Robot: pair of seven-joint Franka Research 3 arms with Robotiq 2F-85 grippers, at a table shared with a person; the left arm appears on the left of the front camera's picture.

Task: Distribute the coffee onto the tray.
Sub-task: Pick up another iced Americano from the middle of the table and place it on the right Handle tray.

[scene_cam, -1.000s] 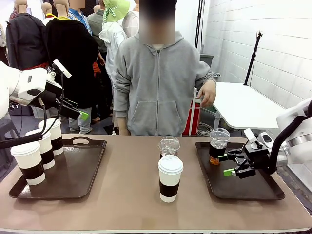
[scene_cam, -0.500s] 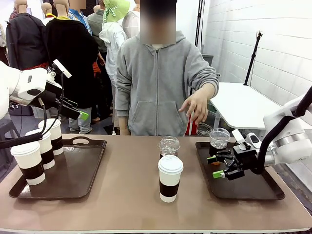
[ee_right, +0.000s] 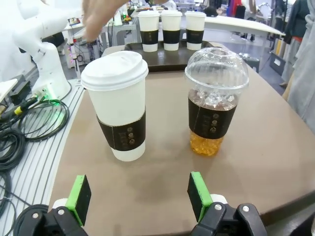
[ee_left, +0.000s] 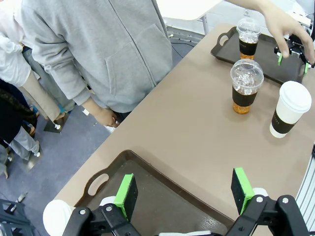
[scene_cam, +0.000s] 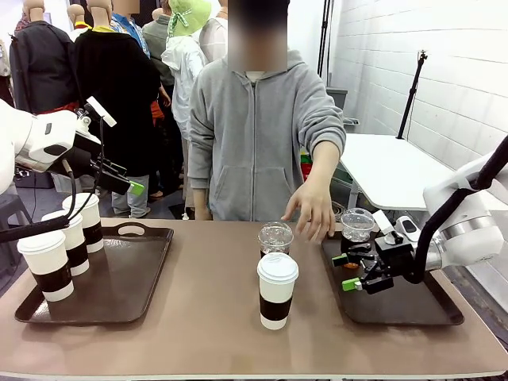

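Observation:
A white lidded coffee cup [scene_cam: 277,290] stands mid-table with a dome-lidded iced coffee [scene_cam: 275,238] just behind it. Another iced coffee [scene_cam: 357,225] sits on the right tray [scene_cam: 413,305]. Three white cups [scene_cam: 71,242] stand on the left tray [scene_cam: 127,286]. My right gripper [scene_cam: 345,272] is open and empty, low over the right tray's left edge, facing the white cup [ee_right: 118,110] and the iced coffee [ee_right: 212,105]. Its fingertips [ee_right: 139,194] are well short of both. My left gripper [scene_cam: 127,181] hangs open above the left tray [ee_left: 162,196], holding nothing.
A person in a grey hoodie stands at the far side, one hand [scene_cam: 313,210] reaching down between the middle iced coffee and the right tray. Tabletop lies between the trays. A white side table [scene_cam: 397,171] stands behind on the right.
My right gripper has slid left along the right tray toward the middle cups. The person's hand has come down and forward over the table. The left arm has not moved.

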